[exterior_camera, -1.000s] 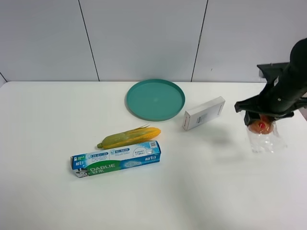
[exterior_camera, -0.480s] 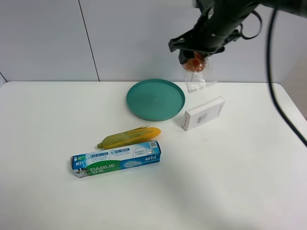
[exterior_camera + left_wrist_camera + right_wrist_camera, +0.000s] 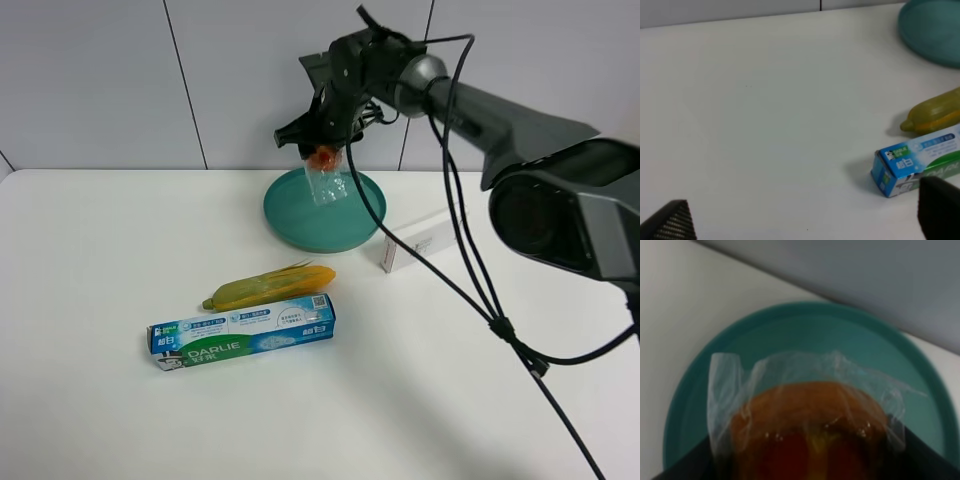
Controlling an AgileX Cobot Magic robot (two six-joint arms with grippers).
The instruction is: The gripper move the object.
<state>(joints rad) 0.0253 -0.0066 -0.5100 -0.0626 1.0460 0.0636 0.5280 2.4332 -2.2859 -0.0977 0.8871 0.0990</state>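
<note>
Wrapped bun (image 3: 322,156) up in the air above the teal plate (image 3: 300,225).
Pinched, wrapper and all, between the fingers of the right gripper (image 3: 318,148). At the left gripper (image 3: 802,200): fingers spread wide, gripping nothing, high over the tabletop (image 3: 765,100) near the toothpaste box (image 3: 912,165) and corn cob (image 3: 935,112).

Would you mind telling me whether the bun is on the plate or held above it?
Held above it: the right claw grips the bun, and the wrist view shows the plate bare beneath it.
</note>
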